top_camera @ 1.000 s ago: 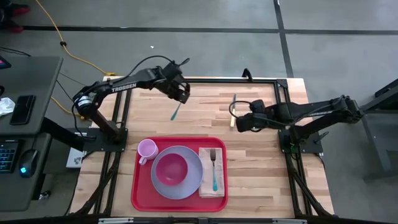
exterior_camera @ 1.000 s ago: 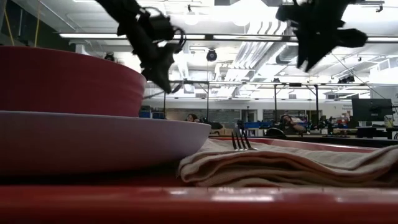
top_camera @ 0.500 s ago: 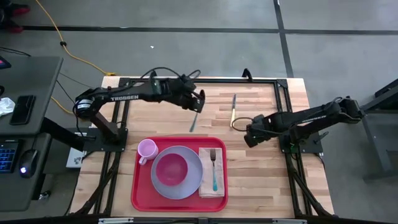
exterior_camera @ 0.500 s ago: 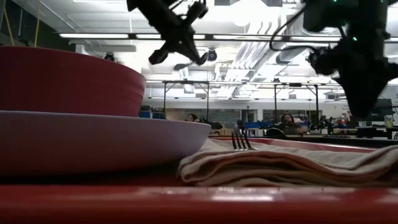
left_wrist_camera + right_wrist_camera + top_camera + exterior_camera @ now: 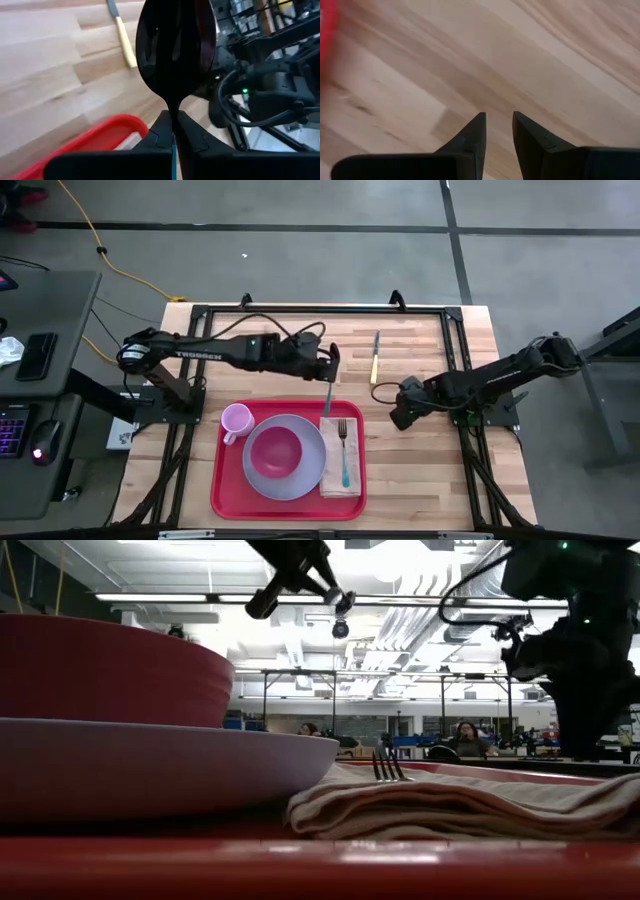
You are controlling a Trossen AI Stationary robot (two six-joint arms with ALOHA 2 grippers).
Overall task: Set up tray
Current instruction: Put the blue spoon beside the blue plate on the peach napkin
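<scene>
Tray (image 5: 228, 496), red, on the worktop (image 5: 420, 470) at the middle of its near edge. On the tray, left to right: pink cup (image 5: 236, 419); grey plate (image 5: 310, 470) carrying a pink bowl (image 5: 275, 452); folded napkin (image 5: 355, 482) with a fork (image 5: 344, 450) lying on it.
Left claw (image 5: 331, 365), over the worktop just beyond the tray's far edge, clamped on the handle of a spoon (image 5: 176, 50).
Knife (image 5: 375, 355), yellow-handled, lying near the worktop's far edge, apart from the tray.
Right claw (image 5: 497, 132), low over bare worktop right of the tray, fingers slightly apart, holding nothing.
</scene>
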